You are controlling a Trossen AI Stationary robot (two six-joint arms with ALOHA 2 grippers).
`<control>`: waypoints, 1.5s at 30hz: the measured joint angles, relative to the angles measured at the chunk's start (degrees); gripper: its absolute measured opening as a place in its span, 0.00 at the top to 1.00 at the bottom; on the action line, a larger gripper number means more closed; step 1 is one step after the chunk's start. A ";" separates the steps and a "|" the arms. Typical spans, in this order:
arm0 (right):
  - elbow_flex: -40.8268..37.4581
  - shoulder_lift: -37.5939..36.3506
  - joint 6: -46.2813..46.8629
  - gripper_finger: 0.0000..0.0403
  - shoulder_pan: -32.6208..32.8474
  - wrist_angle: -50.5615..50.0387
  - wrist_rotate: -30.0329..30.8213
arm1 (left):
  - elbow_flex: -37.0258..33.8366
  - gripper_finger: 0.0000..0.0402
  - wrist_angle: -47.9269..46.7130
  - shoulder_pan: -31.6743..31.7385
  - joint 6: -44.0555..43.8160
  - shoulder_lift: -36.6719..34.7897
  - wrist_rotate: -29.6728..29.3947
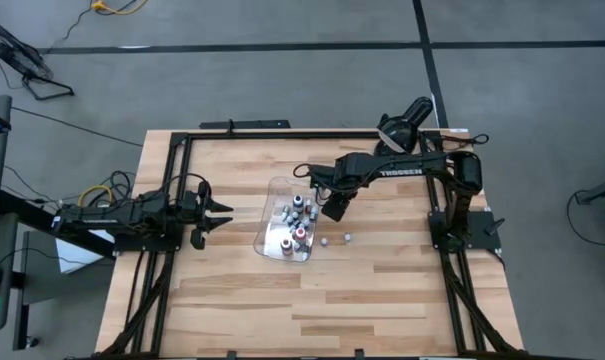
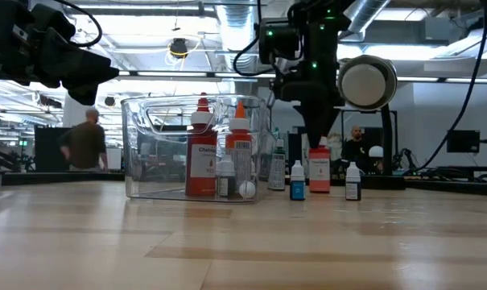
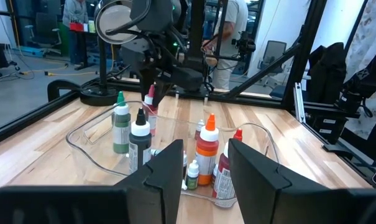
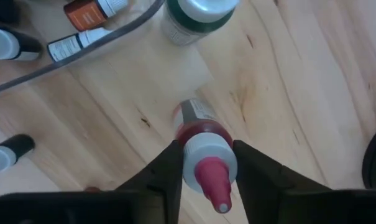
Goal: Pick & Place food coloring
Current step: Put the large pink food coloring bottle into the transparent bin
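The food coloring is a set of tiny bottles. Several stand in the clear tray (image 1: 277,195) at mid-table, with red and orange ones (image 2: 201,153) showing through its wall (image 2: 146,145). Two small ones (image 1: 324,241) (image 1: 348,238) stand on the wood to the tray's right. My right gripper (image 1: 332,208) is beside the tray's right side, pointing down, shut on a red bottle (image 4: 197,127) with a white collar and pink tip. My left gripper (image 3: 206,180) waits open at the table's left edge, facing the tray (image 3: 82,134). My right gripper pinches the red bottle by its white collar (image 4: 207,158), just under the pink tip, between its two fingers (image 4: 169,168). The fingers come from above, pointing down. The bottle stands upright with its base on the wood (image 2: 319,187).
A green-capped bottle (image 4: 197,15) stands close by the tray's rim, just beyond the held bottle. A black round lamp-like device (image 1: 407,118) sits at the table's far right corner. Black frame rails (image 1: 172,150) edge the table. Bare wood lies toward the near edge (image 1: 312,310). People stand in the room behind.
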 joint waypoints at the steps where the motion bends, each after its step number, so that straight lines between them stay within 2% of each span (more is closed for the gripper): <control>1: 0.00 -0.02 -0.02 0.73 0.00 -0.02 -0.33 | 0.00 0.71 0.02 0.00 0.01 0.00 0.00; 8: 0.04 -0.07 -0.12 0.74 0.17 0.02 -3.08 | -0.01 0.71 0.00 -0.02 0.00 0.00 0.01; 15: 1.26 -1.30 -2.45 0.74 0.75 0.55 -11.13 | -0.01 0.71 0.00 0.00 0.02 0.00 0.02; 33: 1.36 -15.24 -1.93 0.74 0.76 0.27 -25.55 | 0.00 0.71 0.02 -0.01 0.02 0.00 0.03; 38: 1.36 -17.30 -0.05 0.74 0.75 5.02 -29.49 | -0.01 0.71 0.02 -0.01 0.01 0.00 0.04; 45: 1.36 -17.86 2.01 0.74 0.64 20.82 -38.27 | 0.01 0.71 0.02 -0.02 0.02 0.00 0.04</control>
